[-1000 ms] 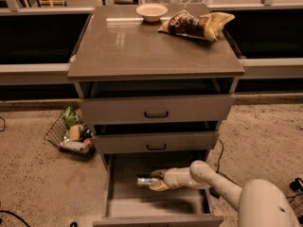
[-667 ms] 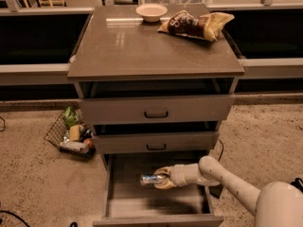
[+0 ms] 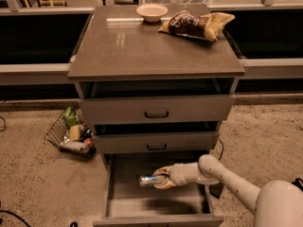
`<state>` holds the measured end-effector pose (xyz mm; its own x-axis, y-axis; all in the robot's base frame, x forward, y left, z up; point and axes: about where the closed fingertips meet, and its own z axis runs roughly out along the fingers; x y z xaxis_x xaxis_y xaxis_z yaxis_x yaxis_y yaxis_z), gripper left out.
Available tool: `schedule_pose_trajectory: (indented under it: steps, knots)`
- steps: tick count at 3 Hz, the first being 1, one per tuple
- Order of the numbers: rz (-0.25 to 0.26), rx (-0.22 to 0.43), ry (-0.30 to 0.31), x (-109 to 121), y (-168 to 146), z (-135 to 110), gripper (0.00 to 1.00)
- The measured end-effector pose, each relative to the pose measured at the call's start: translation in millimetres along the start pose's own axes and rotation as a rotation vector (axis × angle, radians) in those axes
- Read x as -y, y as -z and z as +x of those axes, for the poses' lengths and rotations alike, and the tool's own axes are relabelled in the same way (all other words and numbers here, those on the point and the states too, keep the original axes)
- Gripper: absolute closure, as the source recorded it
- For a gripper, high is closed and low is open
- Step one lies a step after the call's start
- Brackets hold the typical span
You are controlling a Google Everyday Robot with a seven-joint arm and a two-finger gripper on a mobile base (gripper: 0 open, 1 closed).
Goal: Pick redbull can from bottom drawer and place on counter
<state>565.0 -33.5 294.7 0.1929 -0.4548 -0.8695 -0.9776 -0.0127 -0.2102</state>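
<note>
The white arm (image 3: 227,181) reaches in from the lower right, bent at the elbow, its forearm lying level over the open grey-brown bottom drawer (image 3: 156,220). Its tool (image 3: 159,179) is clenched round one end of the slim silvery redbull can (image 3: 147,180), which lies sideways above the drawer floor, well below the glossy grey-brown worktop (image 3: 142,51).
</note>
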Motion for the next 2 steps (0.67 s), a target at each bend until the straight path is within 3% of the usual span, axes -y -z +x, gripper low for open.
schedule_pose_trajectory:
  steps: [1,2]
  knots:
    - [-0.003,-0.001,0.005,0,1,-4,1.0]
    - [-0.035,-0.029,0.083,1,28,-56,1.0]
